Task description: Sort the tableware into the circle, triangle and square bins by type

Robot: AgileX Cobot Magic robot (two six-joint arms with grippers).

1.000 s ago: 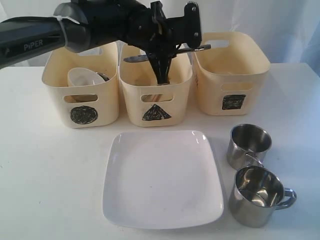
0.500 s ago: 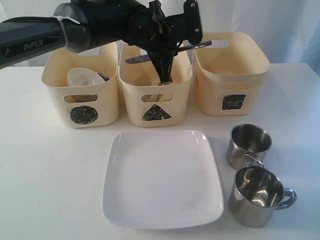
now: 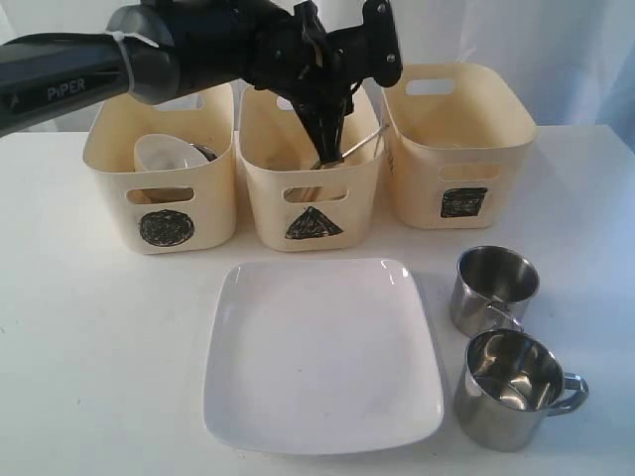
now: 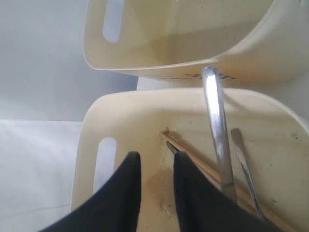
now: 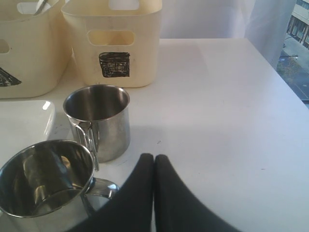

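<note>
1. left gripper (image 4: 154,157): fingers slightly parted with nothing between them. It hangs tip-down in the mouth of the triangle bin (image 3: 310,193). In the exterior view the fingers merge into one dark shape, so the gap reads only from the left wrist view.
2. Just beside the tips and not touching them, a steel knife (image 4: 216,121) leans inside that bin. Its upper end is at the wall nearest the square bin (image 3: 458,149); its lower end is cut off by the frame.
3. Next to the knife is a thin steel utensil (image 4: 244,162). Its head is out of frame, so I can't tell the type. The wooden chopsticks (image 4: 198,164) lie slanted under the knife, one end hidden.
4. One bin out from the gripper, right in the exterior view, is the square bin; its floor is mostly hidden by its own wall.
5. On the other side is the circle bin (image 3: 159,193), with its back rim behind the arm (image 3: 149,59). It holds the white bowl (image 3: 164,154). Only a rim sliver of the steel bowl (image 3: 204,152) shows behind that.
6. In front of the triangle bin, on the camera side of the gripper, the white square plate (image 3: 322,352) lies flat on the table (image 3: 89,347), apart from the bins.
7. right gripper (image 5: 153,157): fingers pressed together and holding nothing, over bare table. It is not seen in the exterior view.
8. Just beside its tips is the near mug (image 5: 46,181), handle toward the fingers and body cut off by the frame. The far mug (image 5: 99,116) stands just past it; can't tell whether the two touch.
</note>
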